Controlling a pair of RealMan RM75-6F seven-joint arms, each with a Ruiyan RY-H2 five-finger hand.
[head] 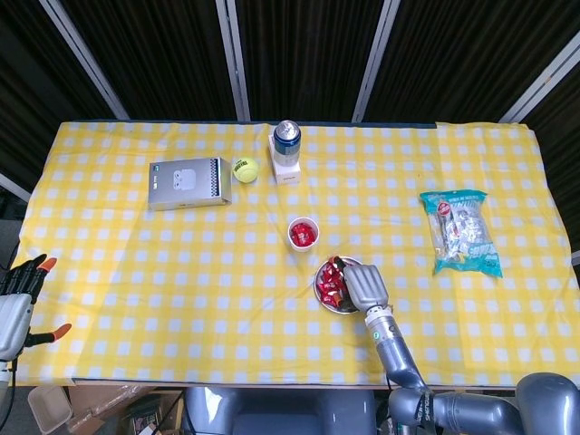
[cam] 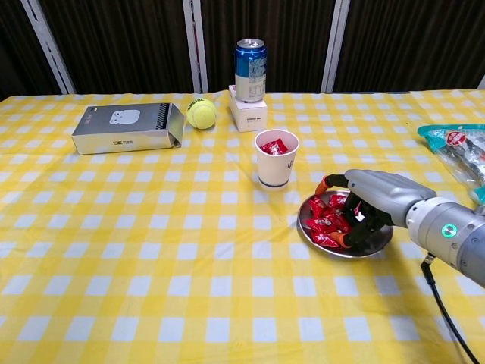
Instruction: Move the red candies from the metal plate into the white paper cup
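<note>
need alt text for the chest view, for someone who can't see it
The right hand reaches down over a metal plate of red candies on a yellow checked table, fingers curled among them. Just behind the plate stands a white paper cup with candy already inside. Farther back are a grey box, a tennis ball and a blue can.

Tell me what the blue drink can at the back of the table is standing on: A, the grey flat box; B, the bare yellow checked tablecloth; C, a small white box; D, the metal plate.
C: the blue drink can stands upright on top of the small white box, beside the yellow tennis ball.
</note>
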